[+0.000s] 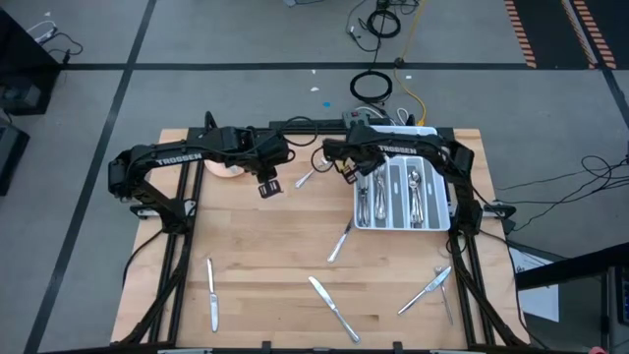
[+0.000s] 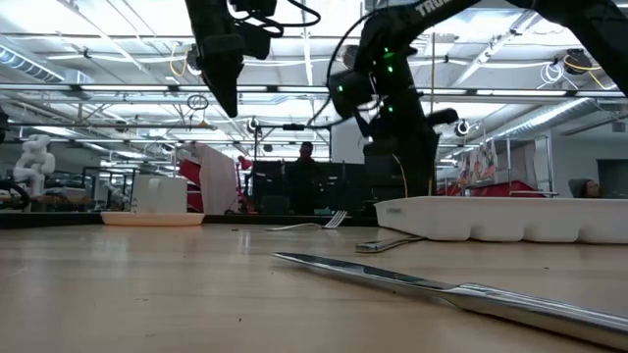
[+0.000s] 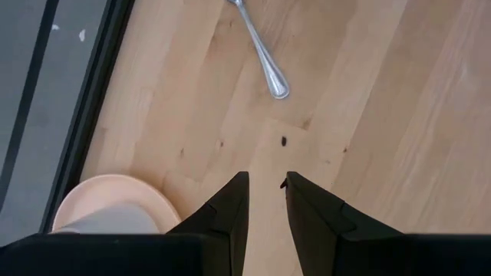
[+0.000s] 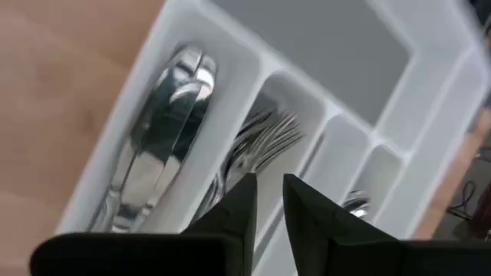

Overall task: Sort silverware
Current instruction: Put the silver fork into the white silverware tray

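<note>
The silverware is slender, shiny silver metal. Six loose pieces lie on the wooden tabletop [image 1: 265,246]: a knife [image 1: 211,293] at lower left, a knife [image 1: 334,310] at bottom centre, a knife [image 1: 340,242] mid-frame, a fork [image 1: 305,179] above it between the arms, and two crossed pieces [image 1: 432,288] at lower right. More fill the white tray [image 1: 401,224] at centre right, too bunched to count. One pink bowl [image 1: 228,169] sits at upper left. The left pincer [image 3: 266,188] hangs narrowly parted, holding nothing; the right pincer [image 4: 269,184], likewise slightly apart and empty, hovers over the tray.
</note>
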You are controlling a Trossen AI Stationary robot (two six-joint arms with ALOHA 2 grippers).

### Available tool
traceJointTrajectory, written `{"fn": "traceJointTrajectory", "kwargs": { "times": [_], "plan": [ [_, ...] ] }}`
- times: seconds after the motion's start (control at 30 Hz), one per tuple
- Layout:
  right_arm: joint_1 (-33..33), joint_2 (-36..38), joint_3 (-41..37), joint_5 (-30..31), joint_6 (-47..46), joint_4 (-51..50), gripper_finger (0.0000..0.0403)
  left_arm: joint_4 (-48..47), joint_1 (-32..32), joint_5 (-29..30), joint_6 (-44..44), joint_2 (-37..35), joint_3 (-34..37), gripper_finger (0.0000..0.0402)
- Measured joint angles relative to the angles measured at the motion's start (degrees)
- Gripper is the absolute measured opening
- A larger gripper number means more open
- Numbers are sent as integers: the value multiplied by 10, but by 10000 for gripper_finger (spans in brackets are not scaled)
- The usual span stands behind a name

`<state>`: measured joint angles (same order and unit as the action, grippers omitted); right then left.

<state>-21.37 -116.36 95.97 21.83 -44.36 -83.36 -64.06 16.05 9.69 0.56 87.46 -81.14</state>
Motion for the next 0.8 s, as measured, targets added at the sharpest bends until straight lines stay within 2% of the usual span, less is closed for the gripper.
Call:
{"fn": "traceJointTrajectory", "kwargs": {
  "times": [0.13, 0.3, 0.63, 0.8],
  "plan": [
    [0, 3, -63, -39, 1, 43, 59, -3, 0, 2, 0, 0, 0, 93],
    [1, 13, -117, -52, -13, 77, 60, 0, 1, 3, -1, 0, 0, 93],
    [-4, 15, -172, -80, -6, 165, 18, 8, 1, 3, -11, 0, 0, 93],
    [-7, 17, -179, -96, -11, 173, 2, 8, 1, 3, -10, 0, 0, 93]
  ]
}}
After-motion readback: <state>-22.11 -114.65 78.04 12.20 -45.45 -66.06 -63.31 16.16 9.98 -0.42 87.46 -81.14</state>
